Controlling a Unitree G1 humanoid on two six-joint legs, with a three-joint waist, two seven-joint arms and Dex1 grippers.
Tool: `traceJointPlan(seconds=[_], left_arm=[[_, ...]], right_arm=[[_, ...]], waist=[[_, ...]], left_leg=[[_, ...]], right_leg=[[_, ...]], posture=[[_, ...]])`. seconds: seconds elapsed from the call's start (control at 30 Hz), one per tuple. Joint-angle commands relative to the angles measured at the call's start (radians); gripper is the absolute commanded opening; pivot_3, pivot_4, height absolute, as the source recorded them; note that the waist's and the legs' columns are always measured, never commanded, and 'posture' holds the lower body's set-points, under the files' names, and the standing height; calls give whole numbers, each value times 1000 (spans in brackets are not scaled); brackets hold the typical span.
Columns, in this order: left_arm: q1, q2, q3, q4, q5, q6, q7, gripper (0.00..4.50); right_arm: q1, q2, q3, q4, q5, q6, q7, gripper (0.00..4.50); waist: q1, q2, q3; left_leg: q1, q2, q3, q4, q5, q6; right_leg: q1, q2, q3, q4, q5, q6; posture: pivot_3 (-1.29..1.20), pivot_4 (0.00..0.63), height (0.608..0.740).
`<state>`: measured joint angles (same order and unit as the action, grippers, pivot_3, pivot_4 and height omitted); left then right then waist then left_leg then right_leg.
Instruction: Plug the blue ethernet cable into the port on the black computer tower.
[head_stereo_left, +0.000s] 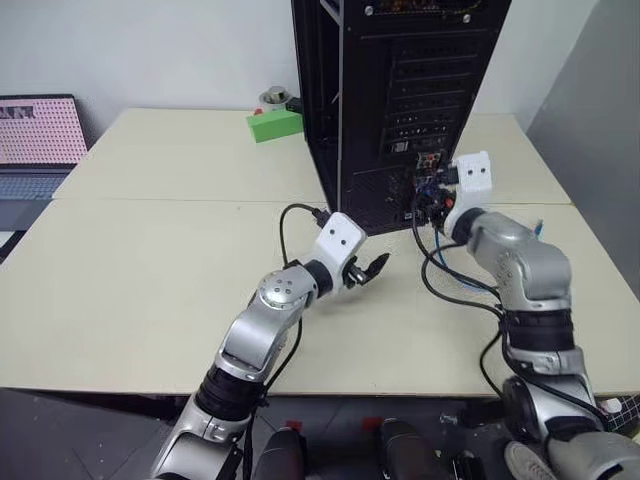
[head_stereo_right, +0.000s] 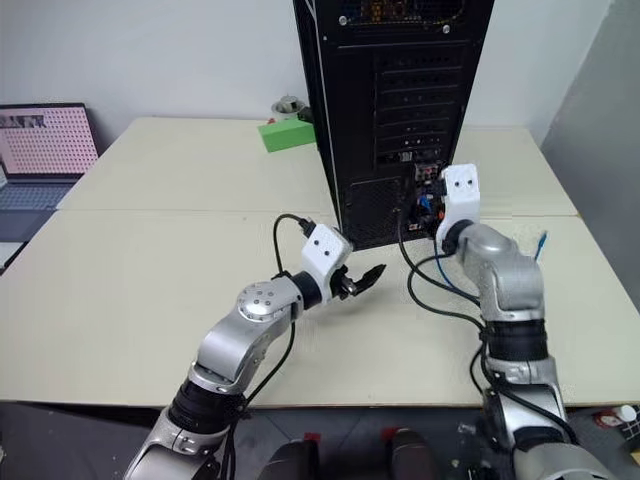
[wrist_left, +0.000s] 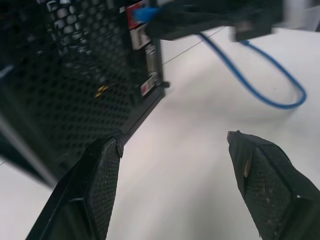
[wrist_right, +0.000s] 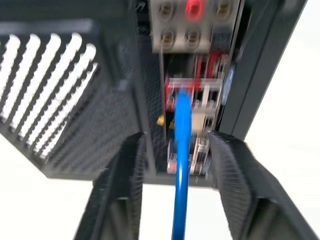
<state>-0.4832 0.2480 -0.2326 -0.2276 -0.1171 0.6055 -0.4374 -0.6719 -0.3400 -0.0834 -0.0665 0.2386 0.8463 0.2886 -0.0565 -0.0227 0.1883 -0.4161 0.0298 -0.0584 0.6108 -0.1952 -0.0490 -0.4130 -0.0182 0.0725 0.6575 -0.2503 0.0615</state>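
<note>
Blue ethernet cable (wrist_right: 182, 150) sits plugged into the black computer tower (head_stereo_left: 400, 100); right gripper (wrist_right: 175, 165) parted around it, left gripper (wrist_left: 175, 170) wide.

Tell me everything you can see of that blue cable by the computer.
The blue ethernet cable is a thin, bright-blue cord with a clear plastic plug. Its plug end sits at the rear connector cluster low on the black computer tower, apparently seated there. From there the cord drops to the table and curls in a loose loop. The right gripper has its fingers on either side of the cord, apart from it.
</note>
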Motion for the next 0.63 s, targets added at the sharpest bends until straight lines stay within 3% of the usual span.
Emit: traceJointPlan(seconds=[0.03,0.27,0.4,0.63], left_arm=[[-23,49,61,-10,-32,-6,-50,3504],[-21,174,145,-23,-102,-53,-191,3504],[-14,255,204,-6,-143,-110,-286,3504],[-1,314,238,20,-208,-152,-390,3504]], right_arm=[[62,-72,2,-181,46,-29,103,3121],[197,-207,-66,-334,180,-76,316,4477],[247,-288,-156,-377,274,-94,424,4477],[251,-324,-200,-342,302,-131,423,4477]], waist=[[0,0,0],[0,0,0],[1,-1,0],[0,-1,0]], left_leg=[[0,0,0,0,0,0],[0,0,0,0,0,0],[0,0,0,0,0,0],[1,0,0,0,0,0]], right_leg=[[0,0,0,0,0,0],[0,0,0,0,0,0],[1,0,0,0,0,0],[1,0,0,0,0,0]], posture=[[0,150,740],[0,150,740],[0,150,740],[0,150,740]])
